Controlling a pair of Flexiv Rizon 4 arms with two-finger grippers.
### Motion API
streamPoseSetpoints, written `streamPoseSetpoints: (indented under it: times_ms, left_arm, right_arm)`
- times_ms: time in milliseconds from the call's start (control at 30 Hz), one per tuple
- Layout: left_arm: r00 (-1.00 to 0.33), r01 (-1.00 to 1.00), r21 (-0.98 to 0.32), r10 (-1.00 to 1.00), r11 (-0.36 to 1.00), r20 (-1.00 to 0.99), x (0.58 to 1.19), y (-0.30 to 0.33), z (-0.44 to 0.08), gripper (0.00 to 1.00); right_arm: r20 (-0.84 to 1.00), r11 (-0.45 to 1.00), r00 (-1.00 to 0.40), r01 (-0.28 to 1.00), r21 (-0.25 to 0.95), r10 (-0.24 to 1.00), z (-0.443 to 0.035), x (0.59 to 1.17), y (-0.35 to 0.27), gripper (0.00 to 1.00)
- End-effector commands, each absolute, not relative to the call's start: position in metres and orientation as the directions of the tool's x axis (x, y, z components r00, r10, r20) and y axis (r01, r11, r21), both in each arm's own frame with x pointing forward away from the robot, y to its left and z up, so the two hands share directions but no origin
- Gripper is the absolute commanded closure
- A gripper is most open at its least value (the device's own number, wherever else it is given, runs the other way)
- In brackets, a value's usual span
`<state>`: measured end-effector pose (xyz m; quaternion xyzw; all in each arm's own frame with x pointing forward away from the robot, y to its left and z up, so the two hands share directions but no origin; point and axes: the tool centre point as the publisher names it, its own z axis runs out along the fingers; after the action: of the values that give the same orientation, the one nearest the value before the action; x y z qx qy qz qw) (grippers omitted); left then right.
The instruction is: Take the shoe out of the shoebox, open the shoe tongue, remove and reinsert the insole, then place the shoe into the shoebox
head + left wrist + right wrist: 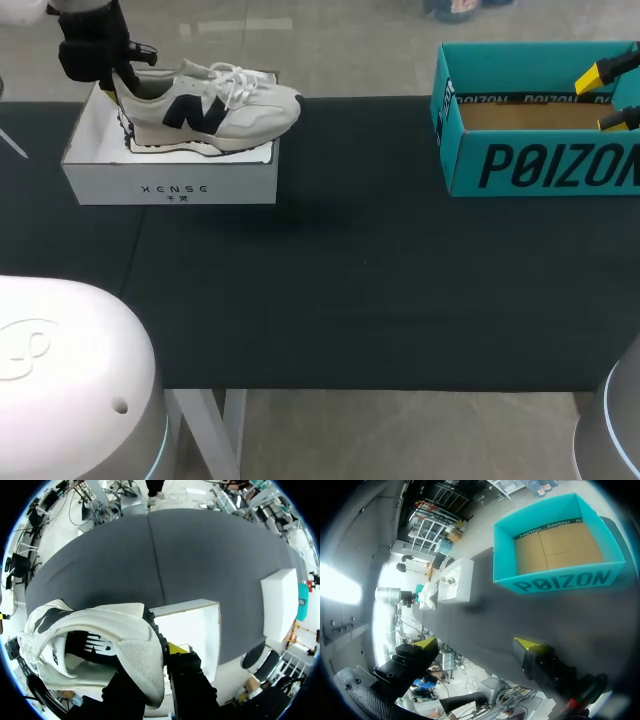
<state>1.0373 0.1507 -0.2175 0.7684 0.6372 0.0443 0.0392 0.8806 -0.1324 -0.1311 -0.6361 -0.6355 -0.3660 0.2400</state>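
At the far left of the bench (350,290) stands the white shoebox (170,185), a low open rectangle of smooth white card with straight walls and small dark print on its front. The shoe (215,110) hangs above its opening with the heel to the left. The toe points right and reaches past the box's right rim. The sole is clear of the box floor. The upper is pale grey-white, part mesh and part suede-like panels. It has a dark letter patch (195,112) on the side, white laces (235,80) and a dark lining.

Our left tool (112,88) is clamped on the heel. In the left wrist view the padded collar runs between its two black fingers, and one yellow tip shows just beside the heel.

The middle of the bench is a flat, matte, dark cloth surface with a seam running across it.

At the far right stands the teal box (540,165). It is open-topped and deeper than the white one, with large black lettering on its glossy walls and a plain brown cardboard floor showing inside.

Our right tool (476,645) hangs at that box's right side, touching nothing. Its yellow-tipped fingers are spread wide apart.
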Motion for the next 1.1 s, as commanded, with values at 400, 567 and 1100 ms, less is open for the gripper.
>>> streamPoseSetpoints:
  times_ms: [400, 567, 1100]
  left_arm:
    - [0.072, 0.961, 0.251, 0.982, -0.115, 0.175, 0.961, 0.050, -0.197, 1.00]
    - [0.089, 0.961, 0.247, 0.985, -0.123, 0.145, 0.940, 0.012, -0.219, 1.00]
    - [0.050, 0.968, 0.248, 0.999, -0.050, 0.008, 0.899, -0.065, -0.297, 1.00]
  right_arm:
    - [0.769, -0.077, -0.075, 0.984, 0.160, 0.634, -0.131, 0.881, -0.132, 0.00]
    - [0.769, -0.077, -0.075, 0.984, 0.160, 0.634, -0.131, 0.881, -0.132, 0.00]
    - [0.769, -0.077, -0.075, 0.984, 0.160, 0.634, -0.131, 0.881, -0.132, 0.00]
